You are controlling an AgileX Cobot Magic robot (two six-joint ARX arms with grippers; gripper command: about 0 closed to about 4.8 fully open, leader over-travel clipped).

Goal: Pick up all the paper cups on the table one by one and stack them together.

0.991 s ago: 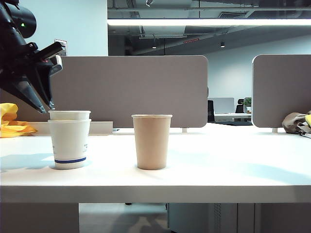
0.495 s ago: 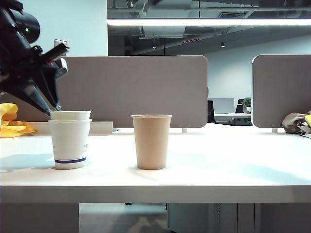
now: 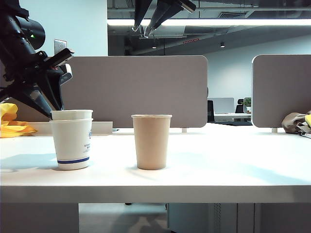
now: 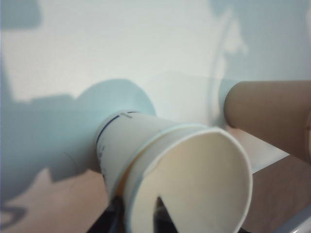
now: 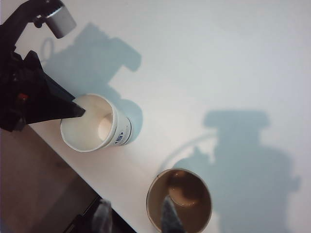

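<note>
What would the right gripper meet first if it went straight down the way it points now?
Most likely the brown paper cup. The right gripper hangs open high above the table, and its wrist view shows one fingertip over the cup's open mouth. Depth is unclear, so it may strike the rim first.

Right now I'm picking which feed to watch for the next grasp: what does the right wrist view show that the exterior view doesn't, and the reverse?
Only the right wrist view, from above, looks into the tan cup, which holds no cup, and into the stacked white cups, with a left gripper finger at their rim.

Only the exterior view shows the cups' heights, the blue band, the divider panels, and the open right gripper high above the tan cup.

Both show the two cup groups standing apart on the table.
</note>
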